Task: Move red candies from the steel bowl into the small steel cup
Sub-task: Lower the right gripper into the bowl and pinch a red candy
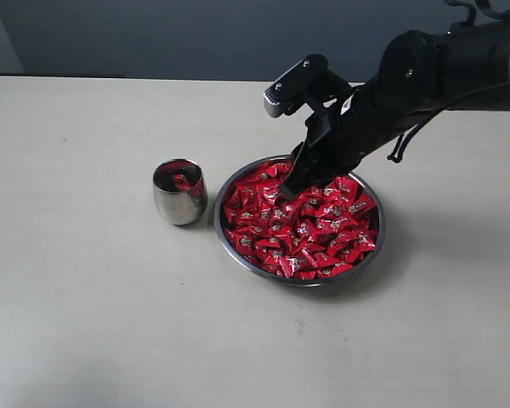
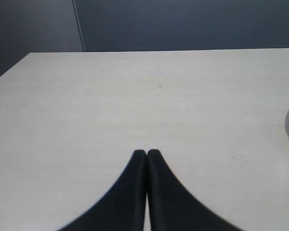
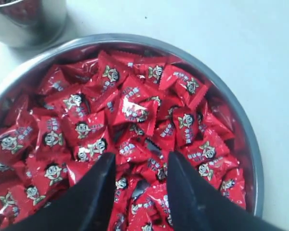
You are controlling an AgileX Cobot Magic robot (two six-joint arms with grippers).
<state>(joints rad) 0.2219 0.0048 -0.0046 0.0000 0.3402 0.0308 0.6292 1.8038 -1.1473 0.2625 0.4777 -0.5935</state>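
On the pale bench (image 1: pixel 85 323) the steel bowl (image 1: pixel 223 246) sat a little to the 3 o'clock side of the exterior view's middle. It was heaped almost to its rim with the red candies (image 1: pixel 310 229), each shiny wrapper showing a small pale face mark. The small steel cup (image 1: pixel 179 202) stood upright just beside the bowl at its 9 o'clock, close to the rim, though whether the two touched could not be told. At least one of the red candies lay inside it, mirrored on the polished inner wall. The right arm stretched from the 2 o'clock corner of that view and sloped down over the bowl, so that the right hand (image 1: pixel 293 189) was low over the pile at about the bowl's 12 o'clock, inside the far rim. Its wrist view showed that hand released: the two dark fingers (image 3: pixel 98 192) stood well apart, tips down at the wrappers. Several candies lay in the gap between them and none was pinched. The same view caught the bowl's thin rim curving round the heap and a part of the cup just beyond it, with red showing inside. The left hand (image 2: pixel 146 153) was over the bench in its own wrist view, clenched, its two dark fingers pressed together along their length with nothing between them, and only pale surface lay ahead of the tips.
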